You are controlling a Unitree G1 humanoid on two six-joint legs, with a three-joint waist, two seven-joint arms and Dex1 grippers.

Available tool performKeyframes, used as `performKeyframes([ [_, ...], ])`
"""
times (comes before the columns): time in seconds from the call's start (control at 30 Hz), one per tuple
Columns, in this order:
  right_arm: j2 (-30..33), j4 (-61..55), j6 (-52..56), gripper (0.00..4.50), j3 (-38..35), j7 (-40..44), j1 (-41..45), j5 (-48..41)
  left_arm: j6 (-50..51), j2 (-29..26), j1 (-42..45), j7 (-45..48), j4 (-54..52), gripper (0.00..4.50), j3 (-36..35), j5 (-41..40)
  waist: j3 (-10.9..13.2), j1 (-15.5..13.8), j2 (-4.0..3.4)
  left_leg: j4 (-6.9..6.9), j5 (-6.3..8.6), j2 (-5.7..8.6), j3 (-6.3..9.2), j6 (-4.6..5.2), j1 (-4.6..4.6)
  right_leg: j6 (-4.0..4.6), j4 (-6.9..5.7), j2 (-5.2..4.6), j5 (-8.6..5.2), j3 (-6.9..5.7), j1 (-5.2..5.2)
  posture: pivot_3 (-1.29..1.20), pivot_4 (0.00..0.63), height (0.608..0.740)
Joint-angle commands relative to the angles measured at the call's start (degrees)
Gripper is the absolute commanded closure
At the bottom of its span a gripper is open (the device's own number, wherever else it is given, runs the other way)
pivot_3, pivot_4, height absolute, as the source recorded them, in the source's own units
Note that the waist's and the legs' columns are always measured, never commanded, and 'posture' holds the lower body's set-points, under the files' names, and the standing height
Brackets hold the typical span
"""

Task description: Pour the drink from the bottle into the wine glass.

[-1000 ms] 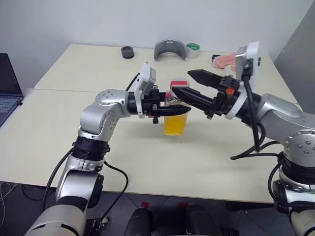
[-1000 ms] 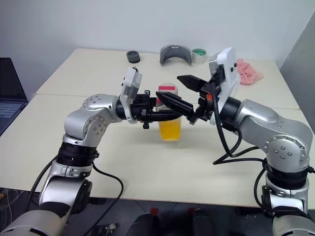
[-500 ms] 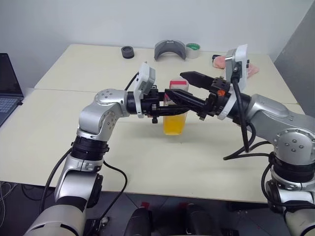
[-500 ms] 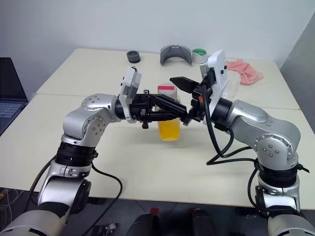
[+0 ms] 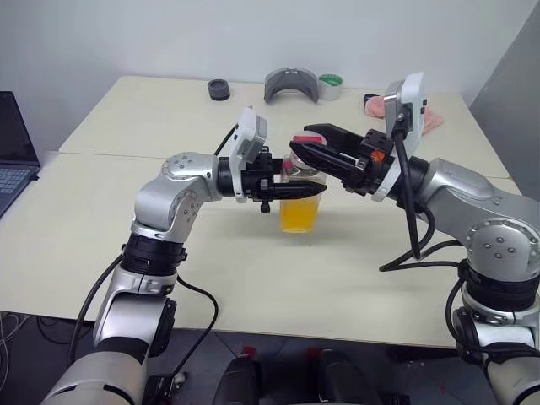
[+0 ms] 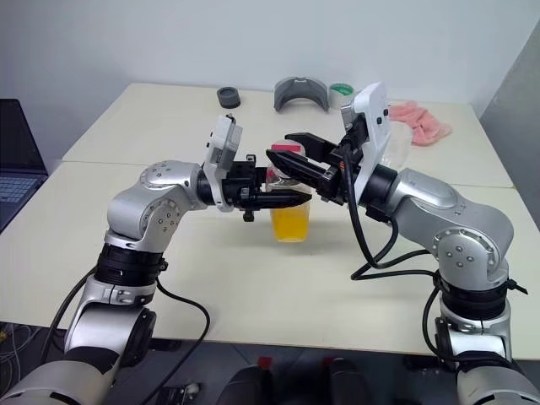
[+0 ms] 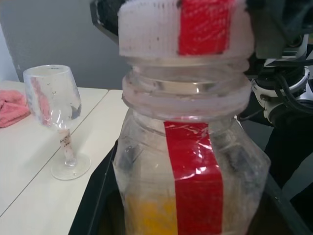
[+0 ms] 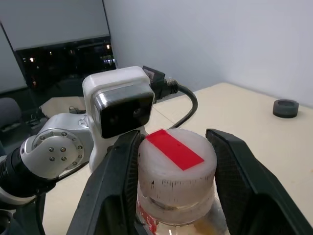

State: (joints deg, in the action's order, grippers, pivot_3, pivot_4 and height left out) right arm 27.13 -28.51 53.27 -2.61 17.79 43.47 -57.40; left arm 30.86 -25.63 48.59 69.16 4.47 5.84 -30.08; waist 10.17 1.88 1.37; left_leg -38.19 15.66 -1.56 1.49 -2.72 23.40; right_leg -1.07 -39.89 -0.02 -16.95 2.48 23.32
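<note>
Orange drink sits in the bottle [image 5: 299,198], clamped above the table by the left gripper [image 5: 297,191]; the right gripper [image 8: 172,169] has narrowed around the cap [image 8: 176,166] (full contact unclear), so unscrewing seems next.

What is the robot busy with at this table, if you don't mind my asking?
The left pincer is shut on a small clear plastic bottle with a red strip, part full of orange drink, holding it upright over the cream table. The right pincer brackets the bottle's whitish cap, one finger on each side, seemingly to unscrew it. The clear stemmed wine glass stands empty on the table, beyond the right arm. Nothing is poured yet.
</note>
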Motion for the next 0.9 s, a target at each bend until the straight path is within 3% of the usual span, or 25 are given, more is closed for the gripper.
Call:
performKeyframes([
  [0.03, 0.0, -1.5, -1.2, 2.74, -0.3, 0.7, 0.9, 0.6, -0.5, -0.2, 0.9, -0.5, -2.7, 2.71, -1.5, -1.0, 0.0, 0.0, 0.0, 0.0, 0.0, 0.01, 0.0, 0.0, 0.0, 0.0, 0.0, 0.0, 0.0, 0.0, 0.0, 0.0, 0.15, 0.74],
  [0.3, -1.0, 0.6, -2.7, 2.75, -3.4, -1.2, 4.7, 0.7, -0.5, -0.3, 0.6, -0.7, -3.0, 2.71, -1.5, -1.1, 0.0, 0.0, 0.0, -0.02, 0.0, 0.01, -0.01, 0.0, 0.0, 0.0, -0.02, -0.01, 0.0, 0.01, 0.0, 0.0, 0.15, 0.74],
  [0.6, 1.1, -1.0, -1.7, 2.75, -5.3, -2.6, 1.4, 0.6, -0.7, -0.2, 0.4, -0.7, -3.3, 2.71, -1.4, -1.3, 0.0, 0.0, 0.0, -0.01, 0.0, 0.02, -0.02, 0.0, 0.01, 0.0, -0.01, -0.03, 0.0, 0.01, 0.0, 0.0, 0.15, 0.74],
  [0.77, 5.0, -5.0, -1.0, 2.75, -11.3, -9.1, -11.4, 3.7, -0.7, -0.1, 0.3, -0.7, -3.4, 2.71, -1.4, -1.3, 0.0, -0.3, 0.01, 0.02, 0.0, 0.03, 0.04, 0.0, 0.05, 0.0, 0.03, -0.04, 0.0, 0.0, -0.01, 0.0, 0.15, 0.74],
  [0.9, 5.1, -4.6, -6.4, 2.75, -9.7, -17.9, -24.4, 20.8, -1.2, 0.4, 0.6, -0.6, -2.7, 2.71, -1.1, -1.1, 0.0, -0.3, 0.01, 0.0, 0.0, 0.09, -0.01, 0.0, 0.07, -0.01, 0.04, -0.05, 0.0, 0.05, -0.01, 0.0, 0.15, 0.74],
])
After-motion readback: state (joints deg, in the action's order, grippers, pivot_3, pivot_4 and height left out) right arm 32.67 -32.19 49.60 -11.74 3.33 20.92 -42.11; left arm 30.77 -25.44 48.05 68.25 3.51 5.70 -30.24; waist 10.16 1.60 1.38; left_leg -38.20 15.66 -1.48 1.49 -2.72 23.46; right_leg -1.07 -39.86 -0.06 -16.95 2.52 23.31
